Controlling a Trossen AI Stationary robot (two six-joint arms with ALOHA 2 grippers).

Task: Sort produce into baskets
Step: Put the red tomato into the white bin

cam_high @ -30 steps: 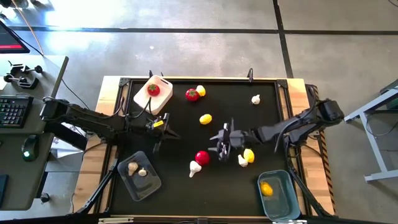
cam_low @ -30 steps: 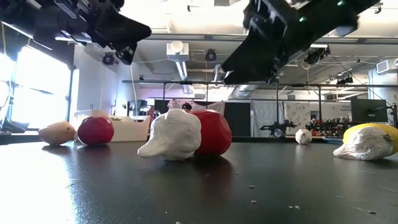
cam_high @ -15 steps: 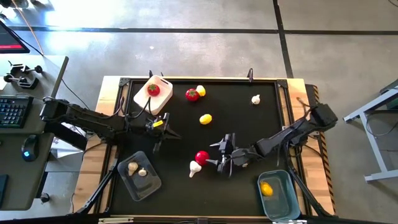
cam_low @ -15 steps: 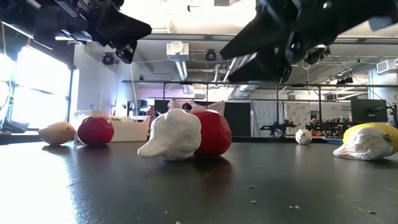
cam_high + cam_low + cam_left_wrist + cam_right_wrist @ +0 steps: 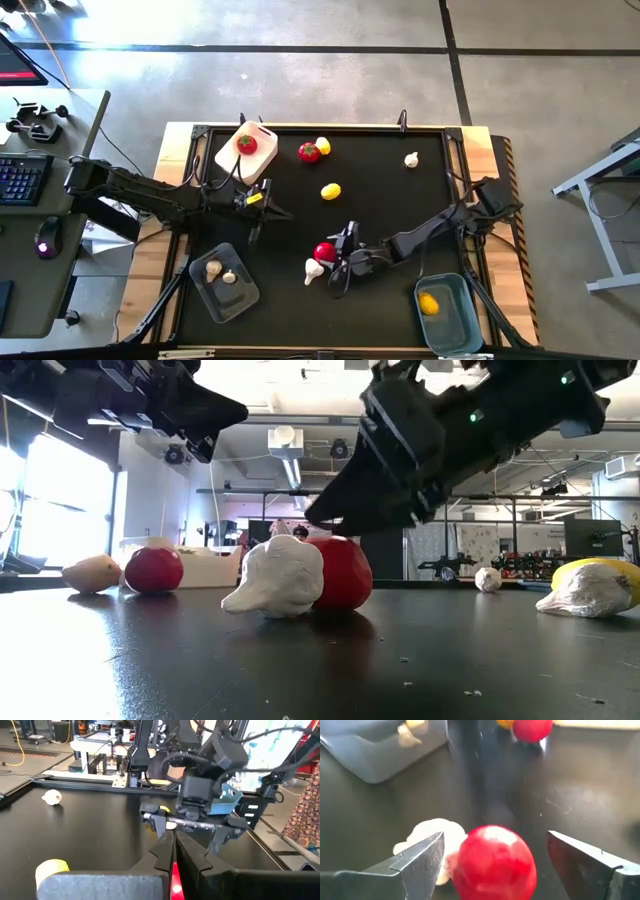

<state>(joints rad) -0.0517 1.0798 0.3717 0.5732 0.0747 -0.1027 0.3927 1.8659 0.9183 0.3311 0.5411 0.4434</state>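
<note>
Shifted leftward, right end effector [image 5: 340, 262] partly covers the tomato [image 5: 324, 251].

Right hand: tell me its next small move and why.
Probably lower a little further and close. The right hand is open with the red tomato sitting between its fingers, a garlic bulb touching the tomato's side. Nothing is gripped yet.
</note>
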